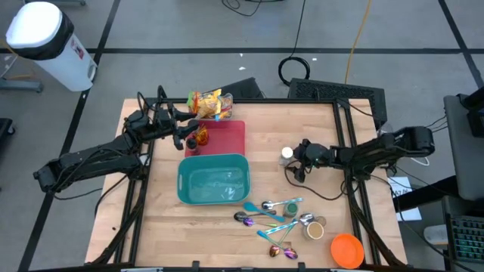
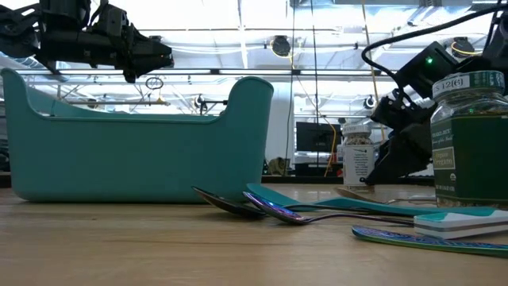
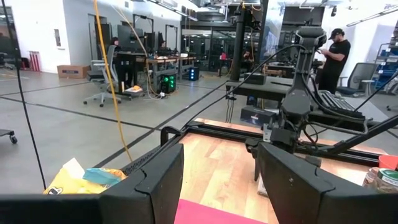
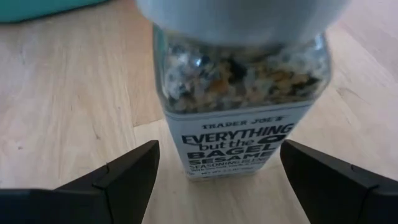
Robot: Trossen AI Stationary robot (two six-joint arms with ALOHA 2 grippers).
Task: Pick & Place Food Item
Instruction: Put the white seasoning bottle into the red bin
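While the right claw [image 4: 214,177] stands spread and released on either side of it, the seasoning jar [image 4: 239,93] sits upright on the wooden tabletop [image 1: 265,162], not yet gripped. It is a clear, squarish jar with a pale cap, filled with a speckled mix of white, black and tan bits, and its white label reads "Everything but the Bagel Sesame". From above, the jar [image 1: 286,154] stands to the right of the red mat [image 1: 227,136] and the teal bin [image 1: 213,181], well apart from the spoons [image 1: 272,215] nearer the front edge. The left claw [image 1: 190,136] hovers over the mat's left edge beside a yellow snack bag [image 1: 209,104], its fingers [image 3: 158,180] parted with nothing between them.
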